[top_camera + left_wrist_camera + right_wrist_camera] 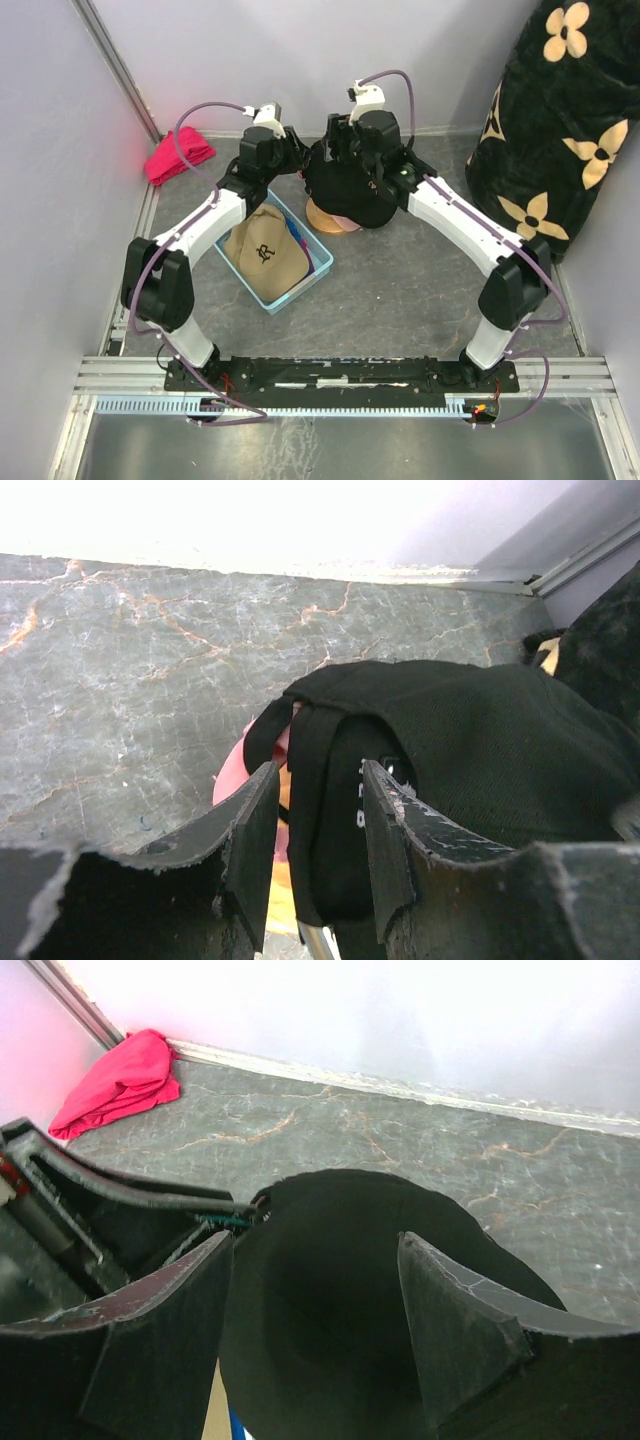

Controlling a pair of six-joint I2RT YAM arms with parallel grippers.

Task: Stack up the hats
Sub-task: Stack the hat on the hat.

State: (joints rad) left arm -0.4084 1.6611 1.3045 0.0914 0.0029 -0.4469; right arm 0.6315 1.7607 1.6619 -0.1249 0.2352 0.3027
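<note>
Handling soft, light black cap (350, 195): left fingers (250, 850) open around its rear strap, right fingers (165, 1330) open astride floppy crown; seamed band likely grips best.

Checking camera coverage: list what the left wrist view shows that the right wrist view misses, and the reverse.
Left wrist only: the black fabric baseball cap's rear band, between the left gripper's open fingers, and a light pink fabric cap beneath. Right wrist only: the crumpled red-pink cloth bundle by the wall, and the right gripper open astride the crown. Both: the black cap and the grey marbled tabletop.
</note>
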